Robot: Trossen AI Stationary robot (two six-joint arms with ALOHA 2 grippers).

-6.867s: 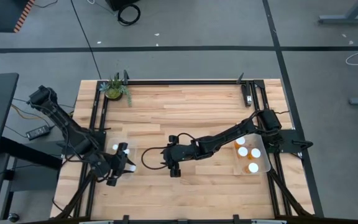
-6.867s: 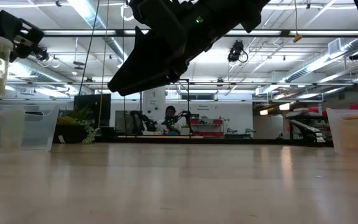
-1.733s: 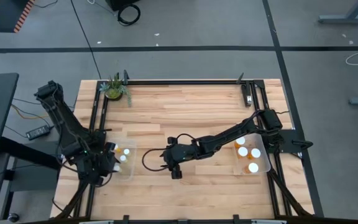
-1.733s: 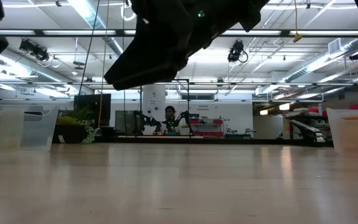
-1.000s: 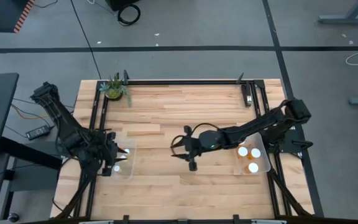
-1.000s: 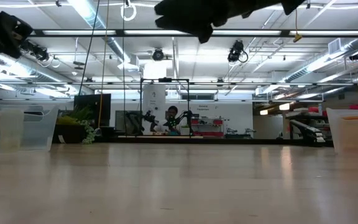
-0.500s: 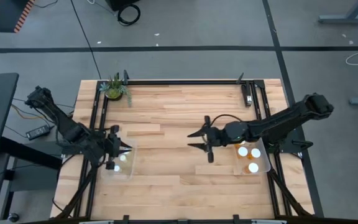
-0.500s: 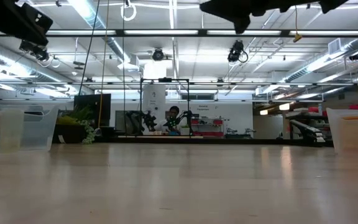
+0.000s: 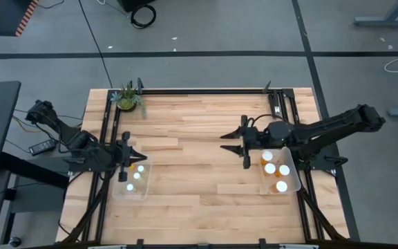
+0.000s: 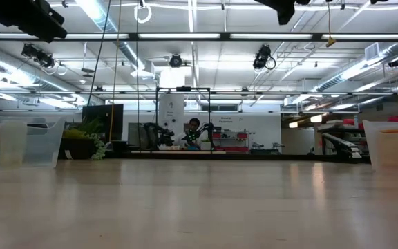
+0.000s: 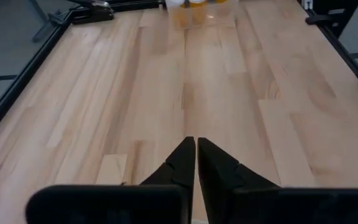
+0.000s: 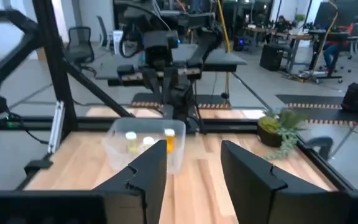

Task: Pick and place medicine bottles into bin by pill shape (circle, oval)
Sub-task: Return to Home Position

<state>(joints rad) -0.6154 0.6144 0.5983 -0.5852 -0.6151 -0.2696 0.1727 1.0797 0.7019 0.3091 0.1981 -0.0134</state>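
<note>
4 bottles (image 9: 137, 176) in left bin (image 9: 135, 194), left gripper (image 11: 196, 146) closed, right gripper (image 12: 193, 148) spread

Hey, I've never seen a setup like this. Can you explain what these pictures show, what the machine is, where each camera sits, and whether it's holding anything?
It is a robot with two dark arms working at a wooden table. One picture looks straight down from above, one looks level across the tabletop, and two come from cameras on the arms' wrists. From above, the left arm ends by the left clear bin, with its jaws shut on nothing. The right arm ends beside the right clear bin, with its jaws open and empty. Small white-capped medicine bottles stand inside both bins. A little potted plant sits at one corner of the table.
</note>
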